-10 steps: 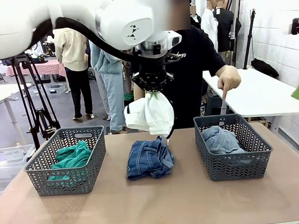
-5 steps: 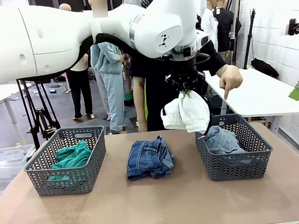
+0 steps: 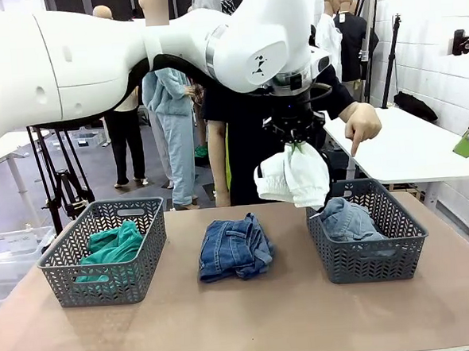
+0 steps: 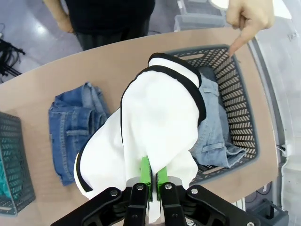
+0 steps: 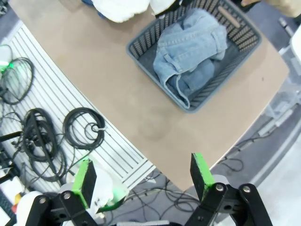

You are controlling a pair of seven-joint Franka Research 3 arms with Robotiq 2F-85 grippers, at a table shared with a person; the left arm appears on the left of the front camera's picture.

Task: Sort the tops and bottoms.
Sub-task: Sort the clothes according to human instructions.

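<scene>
1 white garment [image 4: 160, 117] in left fingers [image 4: 145, 172], by basket [image 3: 368, 256]

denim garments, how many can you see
2: a folded darker-blue denim garment on the brown table's middle; a pale-blue denim garment in the right grey plastic basket. Others may hide beneath it.

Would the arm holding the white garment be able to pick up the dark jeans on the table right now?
Probably not yet. The left gripper is shut on the white garment, over the edge of the right basket. The dark jeans lie uncovered, so once it lets go the way looks free.
</scene>
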